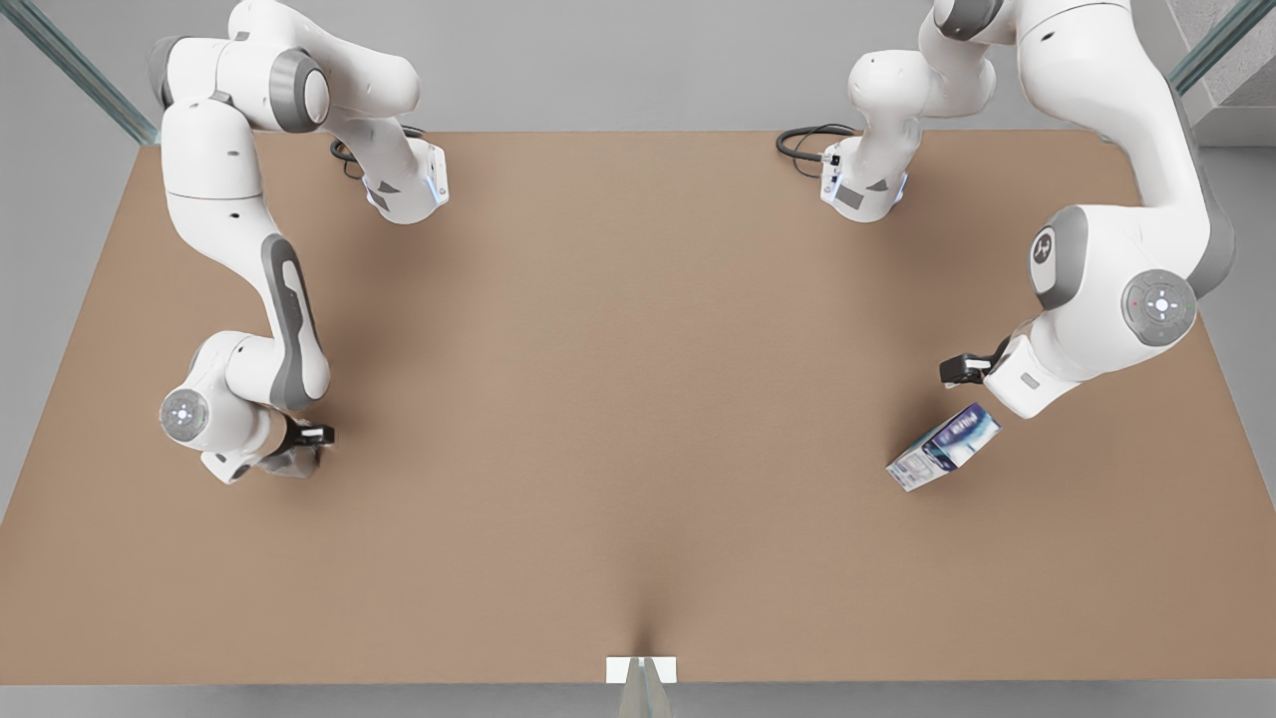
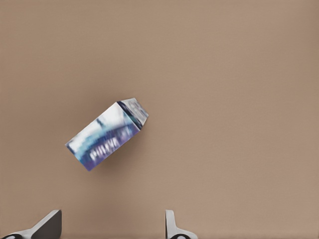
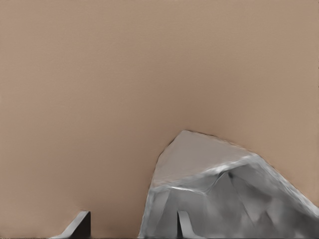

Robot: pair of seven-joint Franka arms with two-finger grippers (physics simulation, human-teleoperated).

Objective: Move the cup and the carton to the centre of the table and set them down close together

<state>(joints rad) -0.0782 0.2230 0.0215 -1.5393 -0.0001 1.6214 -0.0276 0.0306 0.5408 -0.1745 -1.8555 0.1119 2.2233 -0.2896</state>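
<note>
The dark blue and white carton [image 1: 944, 448] lies slantwise on the light brown table [image 1: 638, 399] at the front view's right. My left gripper [image 1: 1007, 399] hovers just behind and above it. In the left wrist view the carton [image 2: 107, 134] rests beyond the open left gripper [image 2: 109, 229], with nothing between the fingers. At the front view's left, my right gripper [image 1: 284, 454] hangs low over the pale faceted cup [image 1: 297, 463], which is mostly hidden by the hand. The right wrist view shows the cup [image 3: 224, 189] beside the open right gripper [image 3: 132, 228], one fingertip [image 3: 183, 225] overlapping it.
Both arm bases [image 1: 404, 184] [image 1: 862, 184] stand at the table's far edge with black cables [image 1: 802, 145]. A small white tab [image 1: 641, 669] marks the middle of the near edge. Bare tabletop stretches between the two arms.
</note>
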